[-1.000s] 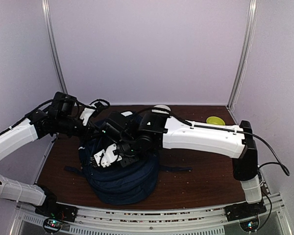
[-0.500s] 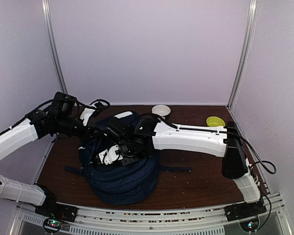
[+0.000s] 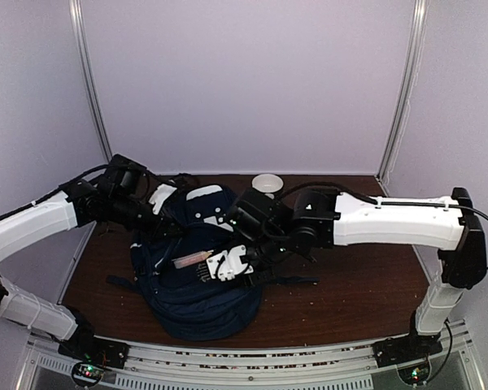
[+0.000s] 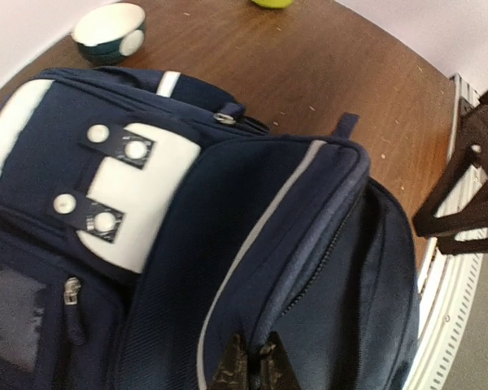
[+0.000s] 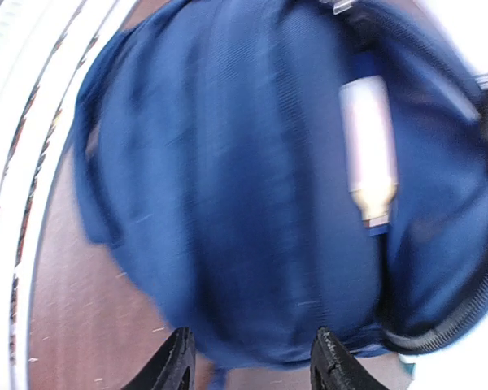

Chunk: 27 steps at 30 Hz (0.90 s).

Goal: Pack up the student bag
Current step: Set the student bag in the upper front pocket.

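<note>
Lying on the table [image 3: 350, 284] left of centre, toward the near edge, the student bag [image 3: 199, 305] is recorded with its white patch turned to the far edge. The left claw [image 4: 250, 367] is closed narrowly on a fold of the bag's fabric. The right claw [image 5: 252, 361] is held wide above the bag, gripping nothing. A pale tube [image 5: 366, 146] is lodged in the bag's opening. A bowl [image 3: 267, 184] is noted by the far edge.
</note>
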Motion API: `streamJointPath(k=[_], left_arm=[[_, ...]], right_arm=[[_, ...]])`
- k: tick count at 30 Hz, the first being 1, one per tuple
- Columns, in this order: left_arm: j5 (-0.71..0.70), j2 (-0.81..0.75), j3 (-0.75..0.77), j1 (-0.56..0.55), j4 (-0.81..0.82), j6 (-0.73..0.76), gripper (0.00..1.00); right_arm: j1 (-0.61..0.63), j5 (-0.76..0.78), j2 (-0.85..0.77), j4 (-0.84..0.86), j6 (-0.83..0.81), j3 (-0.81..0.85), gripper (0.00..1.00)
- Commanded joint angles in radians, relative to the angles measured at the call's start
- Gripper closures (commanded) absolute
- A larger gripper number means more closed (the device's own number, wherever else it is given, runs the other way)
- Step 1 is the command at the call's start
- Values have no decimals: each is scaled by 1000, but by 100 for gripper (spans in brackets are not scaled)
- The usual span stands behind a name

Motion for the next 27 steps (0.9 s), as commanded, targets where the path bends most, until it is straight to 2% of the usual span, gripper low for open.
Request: streamJointPath(k=[1, 5, 9, 15, 21, 24, 27], left_arm=[[-25, 62, 37, -135, 36, -66, 100], [-50, 89, 10, -188, 67, -106, 100], [-51, 132, -14, -205, 141, -146, 100], [-89, 200, 78, -225, 196, -182, 100], [-116, 196, 103, -228, 144, -176, 100], [-155, 148, 63, -256, 93, -190, 84], [-252, 48, -10, -310, 66, -228, 70]], right_arm=[[-10, -83, -70, 59, 39, -210, 52], [-16, -46, -119, 152, 41, -367, 51], [-36, 66, -140, 297, 60, -481, 53], [-143, 88, -129, 398, 91, -466, 58], [-310, -17, -70, 410, 92, -400, 60], [-342, -83, -81, 387, 95, -429, 60], [-344, -194, -129, 327, 91, -457, 59]])
